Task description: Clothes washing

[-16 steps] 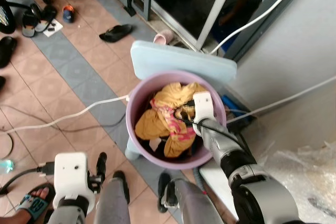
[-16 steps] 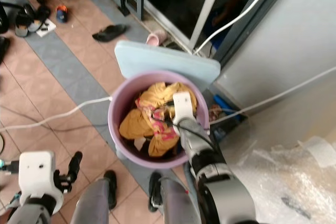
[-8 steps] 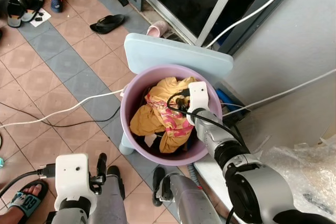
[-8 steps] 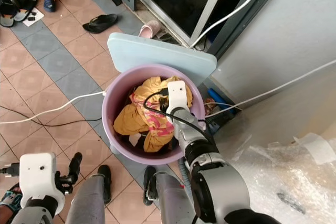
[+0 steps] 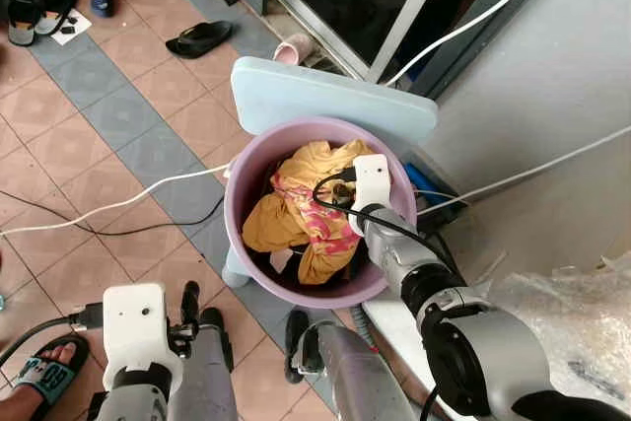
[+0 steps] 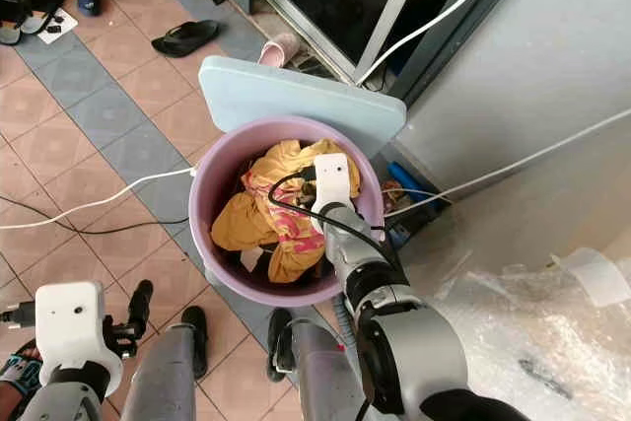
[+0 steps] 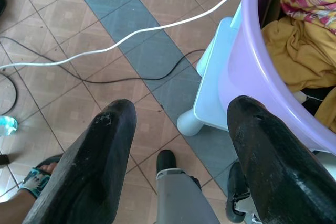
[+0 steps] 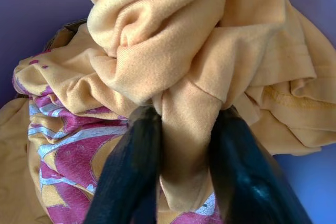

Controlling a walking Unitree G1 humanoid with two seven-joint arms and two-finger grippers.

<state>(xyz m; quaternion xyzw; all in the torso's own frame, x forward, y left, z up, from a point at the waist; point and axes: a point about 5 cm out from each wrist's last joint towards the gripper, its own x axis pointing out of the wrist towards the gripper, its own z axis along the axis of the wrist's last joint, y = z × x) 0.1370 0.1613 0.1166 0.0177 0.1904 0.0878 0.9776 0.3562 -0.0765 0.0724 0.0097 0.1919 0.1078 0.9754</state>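
A mustard-yellow garment [image 8: 205,61] with a pink printed patch lies heaped in the purple wash tub [image 5: 242,214], which sits on a pale blue plastic stool [image 5: 325,101]. The right gripper [image 8: 184,177] is down in the tub, its two fingers pinched on a fold of that yellow cloth. The left gripper [image 7: 178,145] hangs low beside the tub with fingers spread (nothing between them) above the tiled floor [image 7: 79,24], where a white cable [image 7: 131,38] runs.

dark clothes [image 5: 340,268] buried under yellow shirt [image 5: 296,206], sandalled foot [image 5: 37,388] cut by frame edge
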